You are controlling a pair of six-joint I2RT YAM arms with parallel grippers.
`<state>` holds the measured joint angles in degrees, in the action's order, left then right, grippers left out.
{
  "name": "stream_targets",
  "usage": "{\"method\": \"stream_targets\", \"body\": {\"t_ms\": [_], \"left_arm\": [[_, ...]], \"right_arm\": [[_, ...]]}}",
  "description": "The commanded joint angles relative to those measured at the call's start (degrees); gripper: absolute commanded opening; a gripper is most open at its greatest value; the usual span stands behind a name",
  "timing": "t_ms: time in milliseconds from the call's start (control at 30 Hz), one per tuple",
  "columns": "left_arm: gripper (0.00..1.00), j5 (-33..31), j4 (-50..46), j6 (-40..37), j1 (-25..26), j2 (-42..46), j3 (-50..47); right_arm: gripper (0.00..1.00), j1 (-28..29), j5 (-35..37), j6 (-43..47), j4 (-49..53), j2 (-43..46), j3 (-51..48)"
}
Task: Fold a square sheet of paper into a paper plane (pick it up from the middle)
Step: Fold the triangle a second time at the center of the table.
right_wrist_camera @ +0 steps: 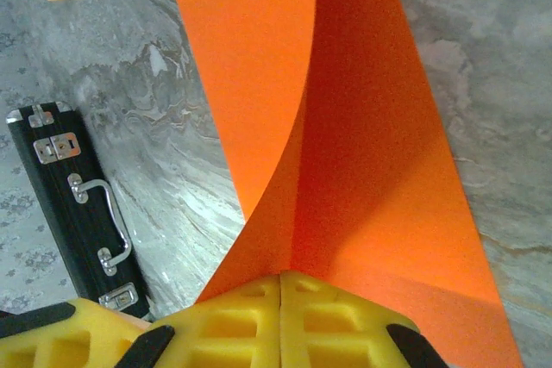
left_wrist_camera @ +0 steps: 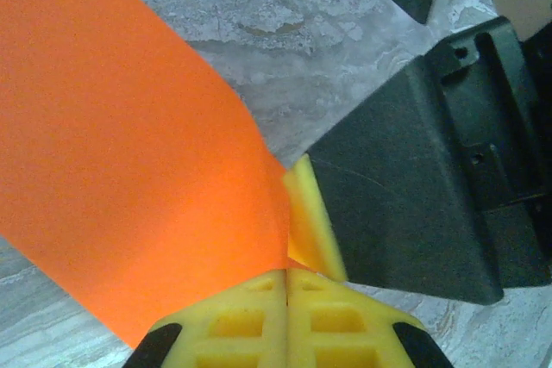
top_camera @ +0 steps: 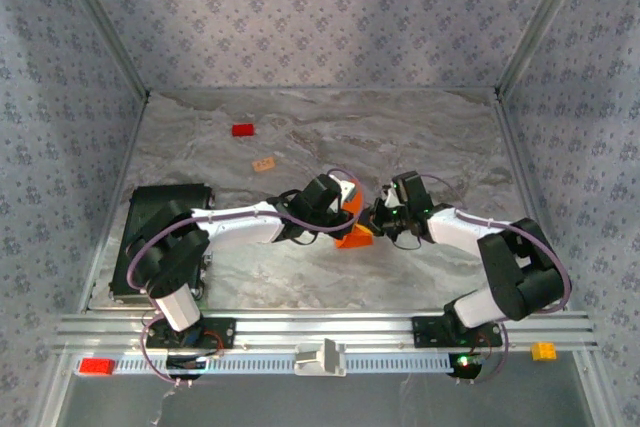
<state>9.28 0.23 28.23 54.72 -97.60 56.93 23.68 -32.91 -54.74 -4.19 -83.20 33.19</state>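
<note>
The square sheet of paper (top_camera: 353,231) is bright orange and hangs bent between the two arms at mid table. My left gripper (top_camera: 346,209) is shut on one edge of it; in the left wrist view its yellow pads (left_wrist_camera: 259,321) meet on the sheet (left_wrist_camera: 129,152). My right gripper (top_camera: 378,215) faces it from the right and is shut on the same sheet. In the right wrist view the paper (right_wrist_camera: 371,152) rises from the closed jaws of the right gripper (right_wrist_camera: 280,275) in a curved fold. The right gripper's black body (left_wrist_camera: 423,187) sits close beside my left fingertips.
A black case (top_camera: 165,232) lies at the left of the table, also seen as the black case (right_wrist_camera: 82,213) with metal latches. A small red block (top_camera: 243,130) and a tan block (top_camera: 264,164) lie farther back. Patterned walls enclose the marble table (top_camera: 420,137).
</note>
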Motion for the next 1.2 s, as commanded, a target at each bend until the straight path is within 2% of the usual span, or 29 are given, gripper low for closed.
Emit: {"method": "stream_targets", "body": {"t_ms": [0, 600, 833, 1167], "left_arm": [[0.06, 1.84, 1.68, 1.04, -0.53, -0.47, -0.15], [0.1, 2.48, 2.88, 1.3, -1.59, -2.59, 0.57], [0.0, 2.61, 3.73, 1.64, -2.14, -2.16, 0.1], [0.0, 5.12, 4.95, 3.22, -3.2, -2.76, -1.42]], "right_arm": [[0.07, 0.48, -0.96, -1.51, -2.23, -1.02, 0.72], [0.07, 0.16, -0.83, -1.55, -1.98, -1.57, 0.18], [0.07, -0.13, 0.89, -0.27, 1.21, -1.75, 0.2], [0.05, 0.0, 4.6, 2.33, 4.96, -6.18, 0.12]]}}
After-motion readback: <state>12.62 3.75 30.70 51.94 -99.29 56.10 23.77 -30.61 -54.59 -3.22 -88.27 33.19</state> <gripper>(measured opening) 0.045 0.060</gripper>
